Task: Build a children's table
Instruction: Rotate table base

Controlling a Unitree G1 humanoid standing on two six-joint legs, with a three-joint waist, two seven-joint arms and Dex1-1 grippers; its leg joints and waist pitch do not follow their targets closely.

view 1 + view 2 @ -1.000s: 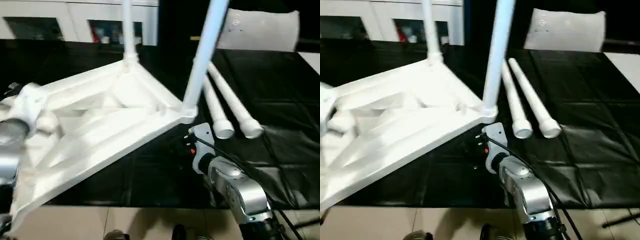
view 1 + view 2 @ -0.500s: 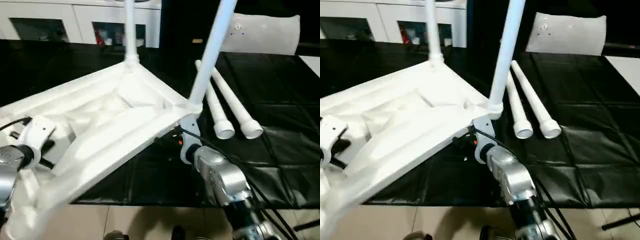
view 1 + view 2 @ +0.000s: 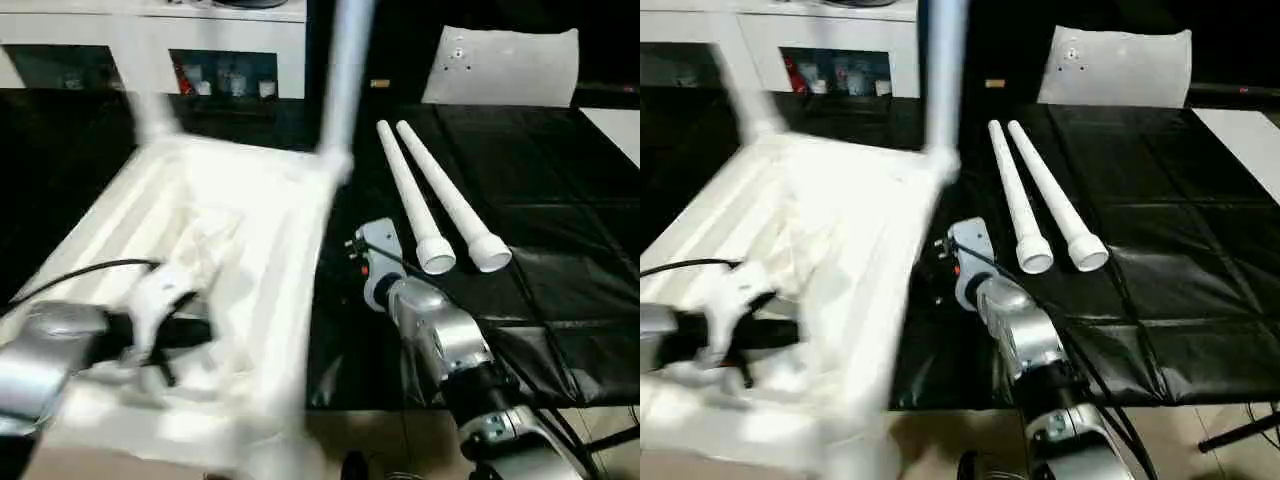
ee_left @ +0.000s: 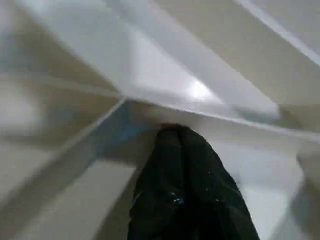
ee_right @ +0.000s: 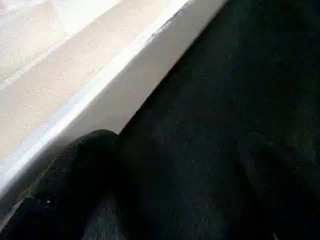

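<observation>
The children's table lies upside down as a white top (image 3: 250, 200), blurred, its ribbed underside facing up. Two of its legs stand in the far corners, one leg (image 3: 345, 70) nearer the middle and one leg (image 3: 135, 80) further left. Two loose legs (image 3: 410, 195) (image 3: 450, 200) lie side by side on the black cloth to the right. My left gripper (image 3: 195, 333) is shut, its black fingers (image 4: 182, 165) pressed together against a rib of the underside. My right gripper (image 5: 170, 170) is open low over the cloth, one finger (image 5: 75, 170) beside the top's right edge.
A white cabinet with glass doors (image 3: 220, 40) stands at the back. A white panel (image 3: 500, 65) leans at the back right. The black cloth (image 3: 560, 280) ends at the front, with beige floor (image 3: 380, 440) below it.
The table top has swung round and come down flatter. My left gripper now sits over the middle of the underside, still shut. My right gripper stays open by the edge.
</observation>
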